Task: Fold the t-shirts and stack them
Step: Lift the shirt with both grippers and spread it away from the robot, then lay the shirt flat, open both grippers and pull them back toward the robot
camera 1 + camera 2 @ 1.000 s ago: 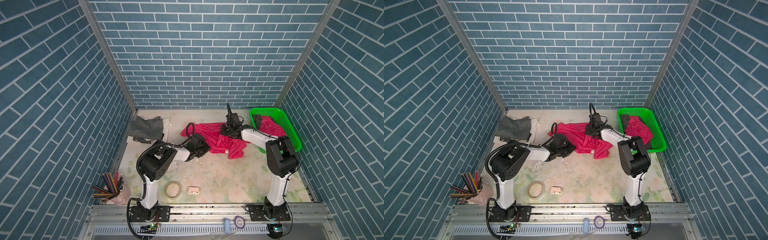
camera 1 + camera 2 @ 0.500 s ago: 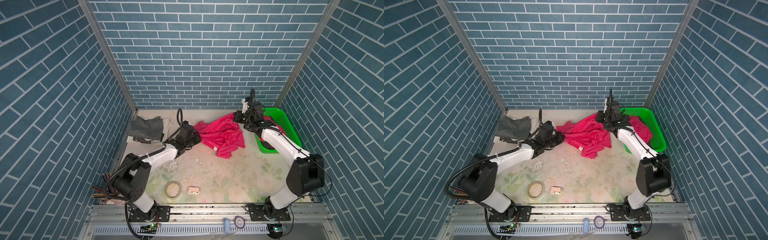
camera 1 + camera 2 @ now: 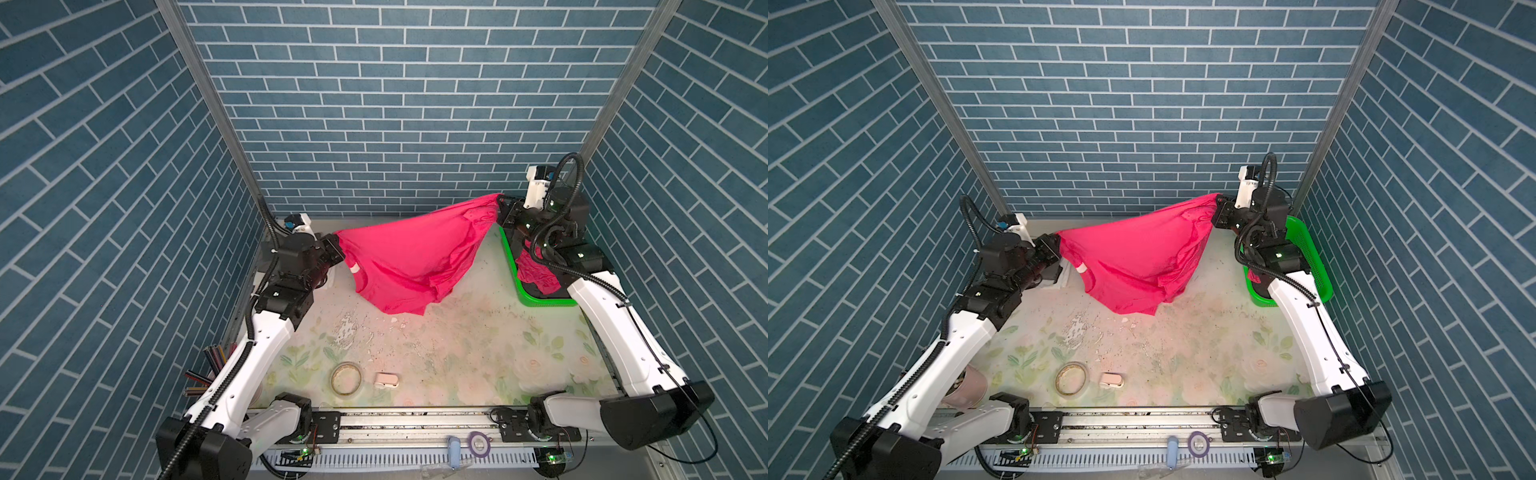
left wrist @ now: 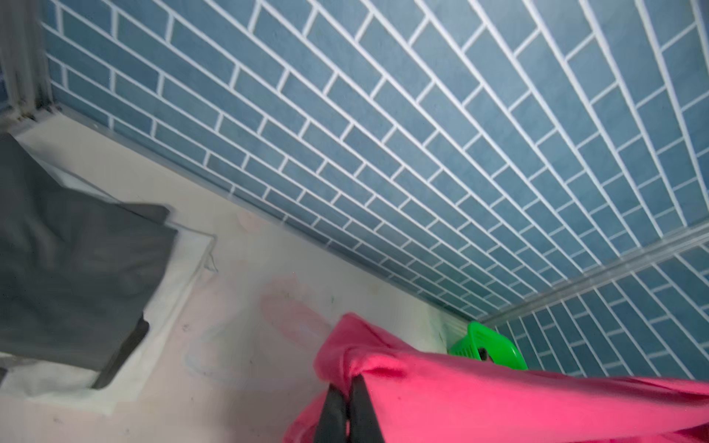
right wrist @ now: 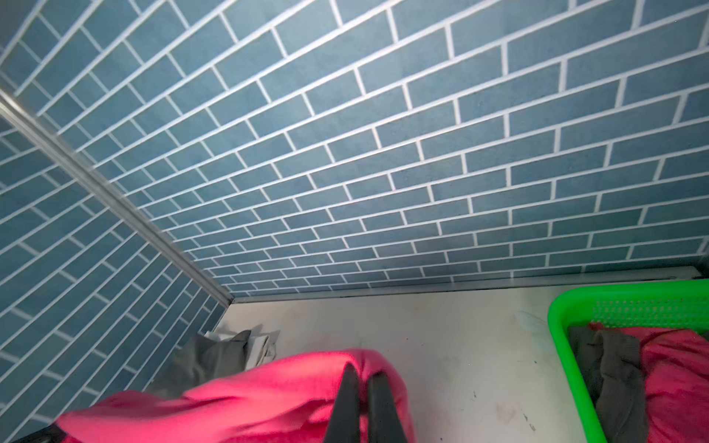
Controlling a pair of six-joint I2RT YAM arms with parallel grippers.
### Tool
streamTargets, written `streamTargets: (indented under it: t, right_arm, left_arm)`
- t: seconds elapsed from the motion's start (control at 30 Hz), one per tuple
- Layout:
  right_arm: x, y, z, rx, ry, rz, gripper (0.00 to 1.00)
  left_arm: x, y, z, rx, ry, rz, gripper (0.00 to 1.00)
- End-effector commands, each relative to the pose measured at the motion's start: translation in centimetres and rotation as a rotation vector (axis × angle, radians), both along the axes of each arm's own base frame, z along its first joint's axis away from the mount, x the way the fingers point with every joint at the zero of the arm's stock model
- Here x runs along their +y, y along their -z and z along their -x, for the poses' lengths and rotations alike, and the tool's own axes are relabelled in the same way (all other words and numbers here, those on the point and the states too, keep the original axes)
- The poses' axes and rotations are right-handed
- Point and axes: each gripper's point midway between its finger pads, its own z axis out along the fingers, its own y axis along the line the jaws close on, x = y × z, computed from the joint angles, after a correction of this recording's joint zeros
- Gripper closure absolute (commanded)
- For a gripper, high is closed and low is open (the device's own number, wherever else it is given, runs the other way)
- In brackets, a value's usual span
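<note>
While the magenta t-shirt (image 3: pixel 407 257) hangs in the air over the far half of the table (image 3: pixel 457 353), it is stretched between the two arms. The left gripper (image 3: pixel 334 245) pinches one edge at the far left, near the white neck label (image 3: pixel 354 269), and the right gripper (image 3: pixel 500 206) pinches the opposite edge higher up at the far right, above the green basket (image 3: pixel 508 266). Both wrist views show the black fingers (image 4: pixel 333 414) pressed together with pink cloth caught between them. The top edge runs taut from grip to grip and the rest sags in loose folds, with the lowest corner just above or touching the tabletop — which of the two cannot be told. In the basket lie a second pink shirt (image 5: pixel 675 383) and a dark grey shirt (image 5: pixel 614 376). In the far left corner a folded grey shirt (image 4: pixel 76 268) rests on a white shirt (image 4: pixel 172 284). A tape roll (image 3: pixel 345 377) and a small white object (image 3: pixel 386 379) lie near the table's front edge, well apart from the held shirt.
</note>
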Motion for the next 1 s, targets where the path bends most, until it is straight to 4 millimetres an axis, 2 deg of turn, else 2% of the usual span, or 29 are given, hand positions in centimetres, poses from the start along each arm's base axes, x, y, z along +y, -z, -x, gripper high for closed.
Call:
streamTargets:
  t: [0.0, 0.13, 0.23, 0.3, 0.37, 0.47, 0.6, 0.67, 0.73, 0.77, 0.8, 0.83, 0.97]
  right_arm:
    - [-0.7, 6.4, -4.9, 0.157, 0.011, 0.037, 1.0]
    - [0.4, 13.2, -10.4, 0.296, -0.005, 0.086, 1.0]
    - [-0.3, 18.5, -14.1, 0.386, 0.037, 0.135, 0.99]
    - [-0.8, 21.0, -15.8, 0.435, 0.036, 0.13, 0.96]
    - [-1.1, 22.3, -16.8, 0.456, 0.019, 0.117, 0.89]
    - [-1.0, 21.8, -17.3, 0.47, 0.009, 0.121, 0.69]
    - [-0.8, 19.1, -15.3, 0.452, -0.014, 0.113, 0.32]
    - [-0.9, 18.5, -13.3, 0.449, -0.018, 0.12, 0.24]
    - [-1.3, 19.0, -10.6, 0.467, -0.004, 0.139, 0.19]
    - [-1.6, 19.6, -9.3, 0.483, 0.013, 0.15, 0.18]
    - [-2.0, 20.4, -7.8, 0.497, 0.037, 0.161, 0.16]
    - [-2.5, 21.1, -6.5, 0.512, 0.061, 0.168, 0.15]
    - [-4.2, 24.7, -1.2, 0.577, 0.161, 0.172, 0.14]
  left_arm:
    - [1.4, 2.3, -2.8, 0.053, -0.047, -0.037, 1.0]
    - [0.3, 6.5, -7.6, 0.146, -0.027, -0.051, 1.0]
    - [0.6, 8.9, -11.0, 0.183, -0.066, -0.078, 1.0]
    - [1.0, 10.1, -12.8, 0.198, -0.095, -0.108, 1.0]
    - [1.0, 11.1, -14.7, 0.215, -0.107, -0.124, 1.0]
    - [0.9, 12.2, -17.2, 0.246, -0.108, -0.146, 1.0]
    - [0.2, 14.4, -19.7, 0.332, -0.071, -0.199, 1.0]
    - [-0.4, 15.2, -20.1, 0.381, -0.039, -0.21, 0.81]
    - [-1.0, 14.7, -19.5, 0.382, -0.015, -0.204, 0.61]
    - [-1.3, 14.3, -19.0, 0.376, -0.005, -0.196, 0.46]
    - [-1.6, 13.6, -18.3, 0.358, 0.002, -0.186, 0.17]
    - [-2.0, 12.9, -17.5, 0.338, 0.011, -0.179, 0.12]
    - [-2.7, 11.4, -14.5, 0.324, 0.048, -0.128, 0.12]
